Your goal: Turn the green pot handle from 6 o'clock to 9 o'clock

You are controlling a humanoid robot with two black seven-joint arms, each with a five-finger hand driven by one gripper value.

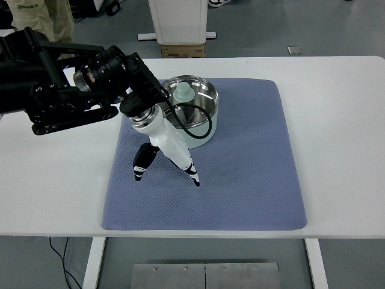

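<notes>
- Upper centre of the top view: green pot (195, 117) sits on the blue mat (252, 180), near the mat's upper left part; steel rim, pale green knobbed lid (183, 92) lying inside or on it.
- Pot handle not clearly visible; the left hand (165, 153) and its white wrist cover the pot's lower-left side. Cannot tell handle position.
- Left arm enters from the frame's left edge, black, bulky, crossing over the white counter (337, 120) to the pot.
- Left fingers (140, 165) hang down toward the mat, spread apart, black tips, holding nothing that can be seen; possibly straddling the handle, not confirmable.
- Right arm not in view.
- Handling judgement: pot looks rigid metal, light to moderate weight, smooth enamel sides likely slippery; mat cloth gives friction, so pot may drag the mat rather than spin.
- Best hold: the handle itself, pushed or pinched near its outer end for leverage.
- Person's legs at upper left edge, cardboard box (183, 50) at top centre.
</notes>
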